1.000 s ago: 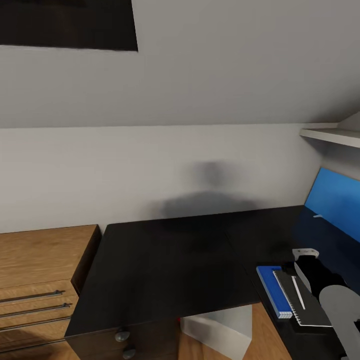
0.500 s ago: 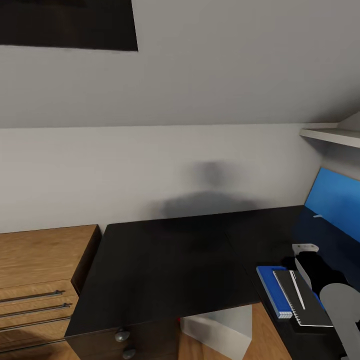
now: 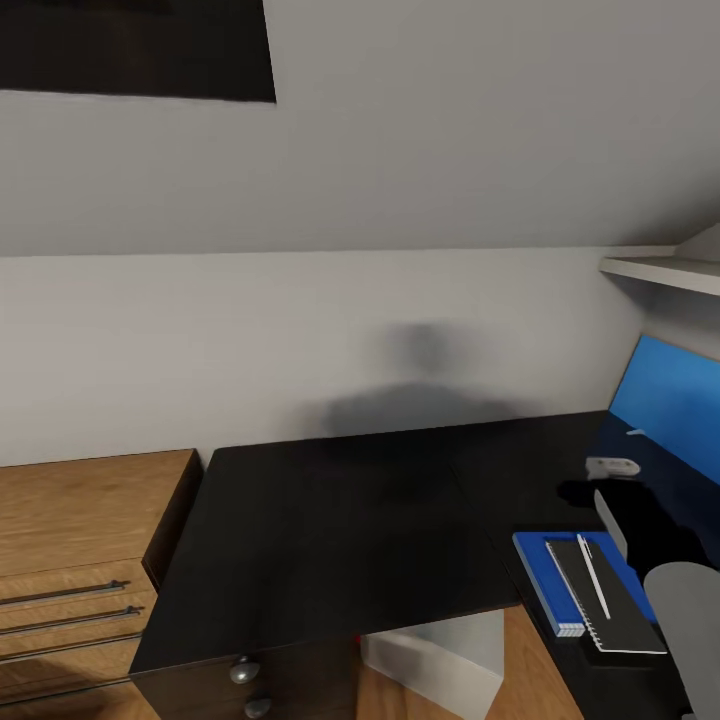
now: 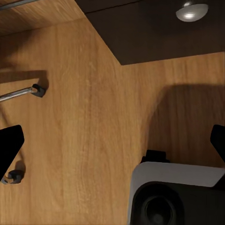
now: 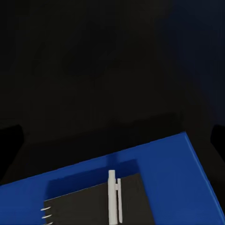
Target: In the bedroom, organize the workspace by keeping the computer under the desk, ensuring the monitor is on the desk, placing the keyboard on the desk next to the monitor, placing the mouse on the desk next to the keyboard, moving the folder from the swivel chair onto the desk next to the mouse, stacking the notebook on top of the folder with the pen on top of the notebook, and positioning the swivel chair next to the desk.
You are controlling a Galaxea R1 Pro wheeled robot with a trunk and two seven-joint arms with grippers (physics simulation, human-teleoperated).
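Observation:
On the black desk [image 3: 330, 520], at its right end, lies the blue folder [image 3: 537, 575]. The dark notebook [image 3: 610, 618] rests on the folder, and the white pen [image 3: 593, 575] lies on the notebook. The right wrist view shows the same stack: folder [image 5: 178, 164], notebook [image 5: 84, 206], pen [image 5: 112, 197]. My right gripper [image 3: 610, 482] hovers open just beyond the stack's far end, holding nothing [image 5: 112, 140]. The white computer [image 3: 440, 648] stands under the desk. My left gripper [image 4: 112, 145] is open over the wood floor. Monitor, keyboard and mouse are out of view; the swivel chair's legs show at the left edge of the left wrist view.
A light wooden drawer chest [image 3: 80, 560] adjoins the desk on the left. The desk's drawer knobs [image 3: 243, 672] face me. A blue back panel [image 3: 668, 400] and a white wall shelf [image 3: 665, 270] rise at the right, under a sloped ceiling with a dark skylight [image 3: 135, 50].
My right gripper has drawn back from over the notebook toward the far side of the desk, uncovering the stack. The pen stays on the notebook. The camera has not moved.

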